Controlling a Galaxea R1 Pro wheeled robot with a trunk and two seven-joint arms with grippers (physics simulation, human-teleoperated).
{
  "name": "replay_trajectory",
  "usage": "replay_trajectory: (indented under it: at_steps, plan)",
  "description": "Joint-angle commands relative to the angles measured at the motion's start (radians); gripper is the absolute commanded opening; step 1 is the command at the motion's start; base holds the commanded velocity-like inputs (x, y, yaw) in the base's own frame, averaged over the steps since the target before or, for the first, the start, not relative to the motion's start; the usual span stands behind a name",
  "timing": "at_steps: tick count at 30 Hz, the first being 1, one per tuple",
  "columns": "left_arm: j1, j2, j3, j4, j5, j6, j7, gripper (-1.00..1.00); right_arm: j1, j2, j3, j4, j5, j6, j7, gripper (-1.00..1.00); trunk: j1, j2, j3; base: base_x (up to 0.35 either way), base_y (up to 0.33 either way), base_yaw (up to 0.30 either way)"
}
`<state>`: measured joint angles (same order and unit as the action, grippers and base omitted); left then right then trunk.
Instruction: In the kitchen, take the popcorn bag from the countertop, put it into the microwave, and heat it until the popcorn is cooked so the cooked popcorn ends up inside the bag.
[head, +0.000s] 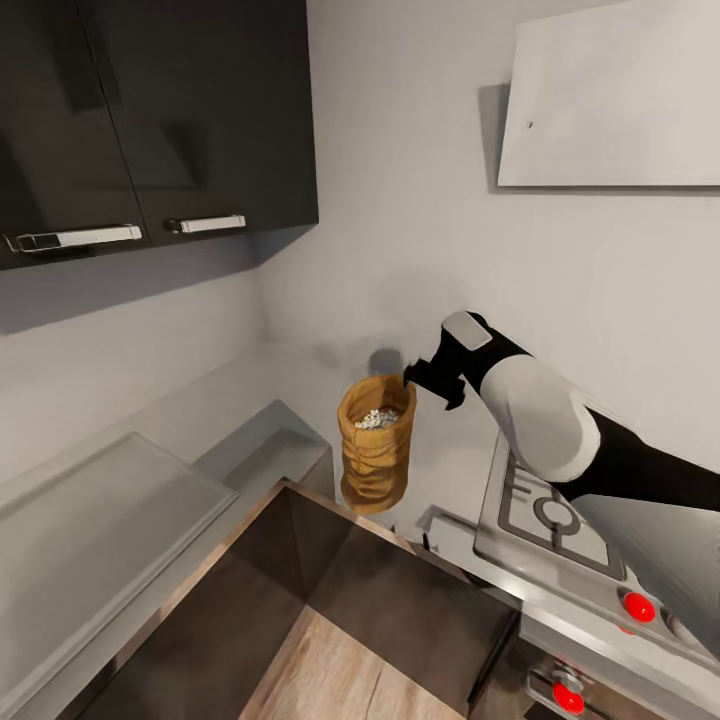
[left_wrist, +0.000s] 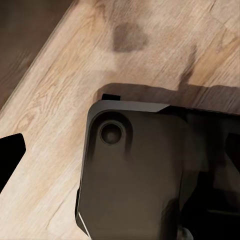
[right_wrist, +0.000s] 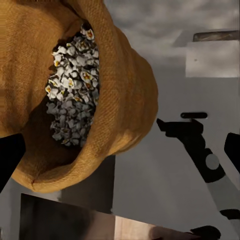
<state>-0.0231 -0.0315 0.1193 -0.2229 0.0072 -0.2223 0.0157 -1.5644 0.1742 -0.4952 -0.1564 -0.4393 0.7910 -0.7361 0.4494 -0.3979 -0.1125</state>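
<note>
The black right gripper (head: 418, 379) is open near the rolled rim of the crumpled golden-brown fabric popcorn bag (head: 375, 455), which stands upright below its fingers, whitish-grey popcorn (right_wrist: 72, 90) inside.

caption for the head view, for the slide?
Right gripper at the rolled rim of the popcorn bag, kernels visible inside, above the grey countertop beside the gas hob.

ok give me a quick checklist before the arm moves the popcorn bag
1. Right gripper on the bag rim: no, it is open near the rim's right side.
2. Bag upright: ok in the head view.
3. Popcorn inside the bag: ok, none seen spilled.
4. Bag off the countertop: no, it still stands on it.
5. Microwave located, door open: cannot tell.
6. Clear of the hob: ok, hob sits to the bag's right, apart.
</note>
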Motion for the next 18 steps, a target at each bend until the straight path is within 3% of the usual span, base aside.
replay_trajectory:
  at_steps: [1,18]
  plan:
    - [0.000,-0.001,0.003,0.000,0.001,-0.003,0.001,1.00,0.002,0.000,0.003,-0.001,-0.010,0.000,-0.009,1.00,0.001,-0.002,-0.002,0.000,0.000,0.000]
    - [0.000,0.000,0.003,0.000,0.000,-0.003,0.001,1.00,0.006,0.000,0.006,0.000,-0.007,-0.031,-0.043,1.00,0.001,-0.002,-0.002,0.000,0.000,0.000]
